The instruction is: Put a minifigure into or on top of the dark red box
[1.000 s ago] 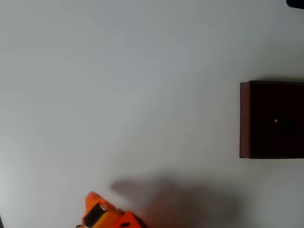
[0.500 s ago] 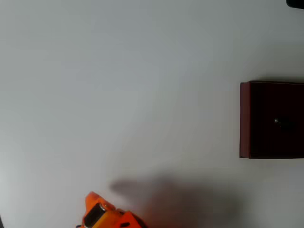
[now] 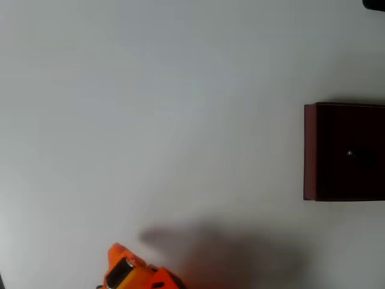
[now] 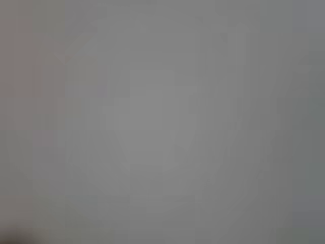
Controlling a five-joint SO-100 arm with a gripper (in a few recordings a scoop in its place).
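The dark red box (image 3: 310, 152) stands at the right edge of the overhead view, cut off by the frame, with maroon walls and a nearly black inside. A tiny grey speck with a faint dark shape beside it, the minifigure (image 3: 350, 153), lies on the box's dark floor. An orange part of my arm with a black motor, which looks like the gripper (image 3: 120, 260), pokes in at the bottom left, far from the box. Its fingers cannot be made out. The wrist view is a blurred grey.
The white table (image 3: 168, 108) spreads across the overhead view. A soft shadow (image 3: 222, 253) lies along the bottom edge, right of the orange arm part. A small dark object (image 3: 374, 3) clips the top right corner.
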